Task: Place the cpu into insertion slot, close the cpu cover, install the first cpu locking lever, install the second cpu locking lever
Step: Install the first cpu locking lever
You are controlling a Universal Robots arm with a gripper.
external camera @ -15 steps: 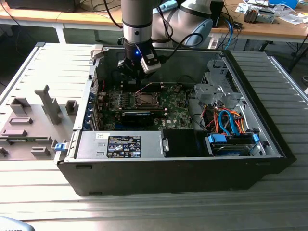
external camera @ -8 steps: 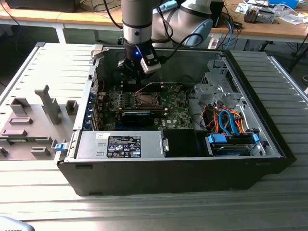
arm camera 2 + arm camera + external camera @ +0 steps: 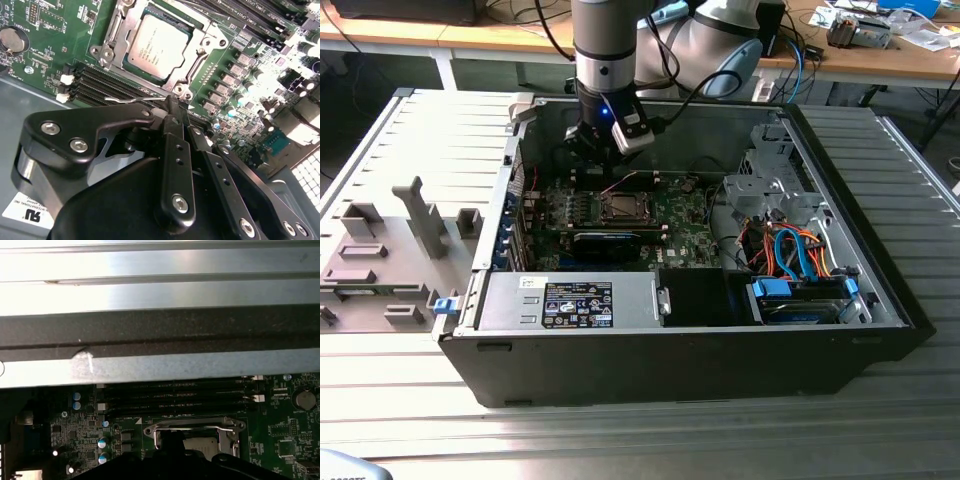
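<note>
The cpu [image 3: 159, 44] is lying seated in the slot [image 3: 197, 60] under the closed cover [image 3: 131, 20], just beyond the gripper [image 3: 170, 102], whose fingers are pinching a thin wire lever [image 3: 131, 99]. The exterior view is showing the gripper [image 3: 603, 148] hanging inside the case [image 3: 670, 355].

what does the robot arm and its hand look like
The arm is a silver-grey tube with a black joint band and a small blue light, black cables trailing beside it. The hand is matte black, with jointed linkage fingers fastened by silver screws.
</note>
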